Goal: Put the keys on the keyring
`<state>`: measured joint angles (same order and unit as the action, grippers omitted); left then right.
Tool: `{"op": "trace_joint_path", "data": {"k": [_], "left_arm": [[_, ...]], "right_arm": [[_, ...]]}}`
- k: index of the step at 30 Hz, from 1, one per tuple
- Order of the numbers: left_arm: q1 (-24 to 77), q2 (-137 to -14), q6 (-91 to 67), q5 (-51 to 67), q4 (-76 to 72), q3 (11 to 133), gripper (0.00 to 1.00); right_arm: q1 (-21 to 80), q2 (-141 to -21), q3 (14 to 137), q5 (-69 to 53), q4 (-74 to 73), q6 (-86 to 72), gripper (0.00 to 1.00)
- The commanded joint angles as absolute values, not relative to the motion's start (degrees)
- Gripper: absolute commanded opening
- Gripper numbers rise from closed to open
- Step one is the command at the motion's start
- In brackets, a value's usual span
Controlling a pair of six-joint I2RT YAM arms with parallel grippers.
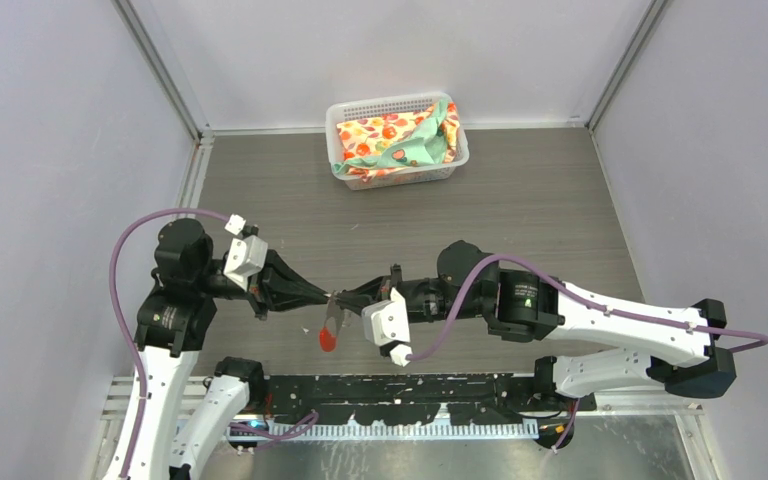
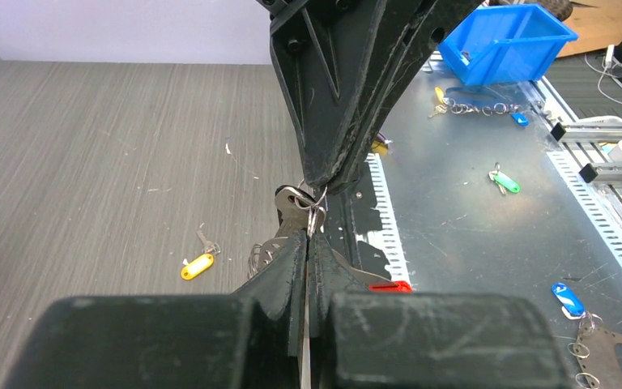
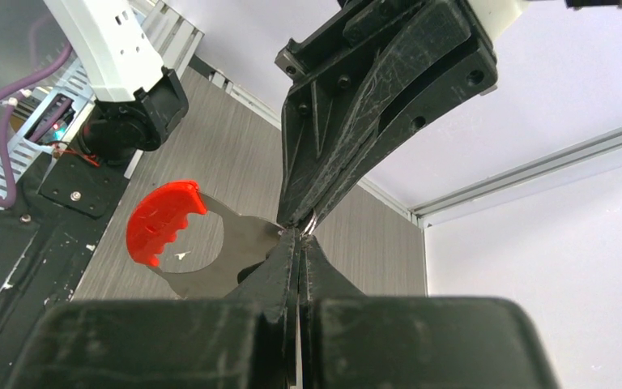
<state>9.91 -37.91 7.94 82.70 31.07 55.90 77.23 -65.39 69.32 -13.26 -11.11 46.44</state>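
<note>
Where the left gripper (image 1: 327,296) and right gripper (image 1: 353,297) touch tips, both pinched tight, the keyring (image 1: 330,322) hangs in the left's grip.

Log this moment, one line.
left gripper: shut on keyring | right gripper: shut on keyring | tip to tip midair | red tag hanging below

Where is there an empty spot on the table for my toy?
Bare table lies left and right of the basket, and in the strip between the basket and the left gripper and right gripper. It is crowded in the middle, where both grippers pinch the keyring, and along the near edge.
</note>
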Motion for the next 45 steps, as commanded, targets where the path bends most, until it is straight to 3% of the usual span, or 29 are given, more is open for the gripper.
{"op": "trace_joint_path", "data": {"k": [1, 45], "left_arm": [[9.93, -38.40, 8.34, 83.40, 30.97, 56.92, 0.00], [10.02, -37.97, 8.68, 89.12, 31.06, 57.20, 0.00]], "right_arm": [[77.58, -65.25, 72.91, -15.18, -9.08, 46.80, 0.01], [70.98, -72.18, 79.25, -27.12, -11.41, 44.91, 0.01]]}}
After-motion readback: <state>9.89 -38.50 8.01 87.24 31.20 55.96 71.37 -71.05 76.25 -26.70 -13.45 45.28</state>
